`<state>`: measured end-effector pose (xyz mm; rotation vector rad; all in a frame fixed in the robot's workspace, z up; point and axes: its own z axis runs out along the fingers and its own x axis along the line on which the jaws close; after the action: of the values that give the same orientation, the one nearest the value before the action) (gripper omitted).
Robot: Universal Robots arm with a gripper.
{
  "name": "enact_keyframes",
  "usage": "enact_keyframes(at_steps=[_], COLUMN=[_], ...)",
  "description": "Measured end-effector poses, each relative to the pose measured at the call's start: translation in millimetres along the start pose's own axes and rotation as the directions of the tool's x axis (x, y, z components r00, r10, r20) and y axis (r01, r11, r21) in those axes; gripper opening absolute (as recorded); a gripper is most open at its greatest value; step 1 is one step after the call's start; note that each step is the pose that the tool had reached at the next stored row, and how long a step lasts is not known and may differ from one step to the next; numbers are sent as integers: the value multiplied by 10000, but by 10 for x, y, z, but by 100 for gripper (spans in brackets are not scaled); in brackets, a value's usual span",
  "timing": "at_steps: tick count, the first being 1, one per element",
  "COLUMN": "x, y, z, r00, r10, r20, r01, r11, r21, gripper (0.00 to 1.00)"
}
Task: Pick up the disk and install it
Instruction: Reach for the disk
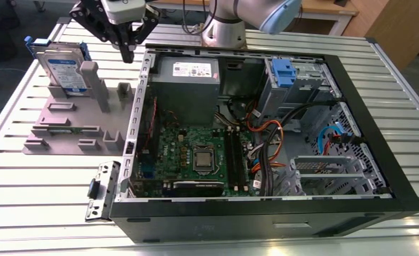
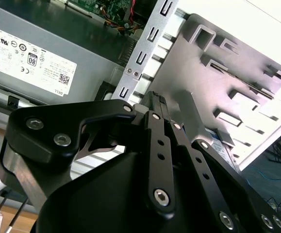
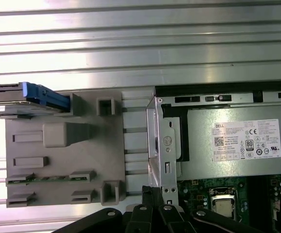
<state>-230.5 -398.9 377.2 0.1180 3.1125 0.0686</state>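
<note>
While disk [image 1: 61,69] stands racked (upright) | gripper [image 1: 127,57] seemingly pressed together, empty, near case [image 1: 266,226] edge

A slatted aluminium table [image 1: 38,213] is taking up most of the room in front of me. Its ribs are catching strong light and glaring white along the exterior view's left. Behind it a wooden bench [image 1: 323,8] is standing, and a light-wood panel [image 1: 398,26] is closing off the exterior view's right. Blue-grey floor [image 1: 2,74] is showing past the table's edge.
</note>
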Motion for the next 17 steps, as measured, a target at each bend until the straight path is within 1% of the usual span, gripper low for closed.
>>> enact_keyframes(at_steps=[17], x=[50], y=[-4], z=[10], r00=[10000], r10=[0], r20=[0], r01=[0], r11=[10000], r21=[0], gripper=[10])
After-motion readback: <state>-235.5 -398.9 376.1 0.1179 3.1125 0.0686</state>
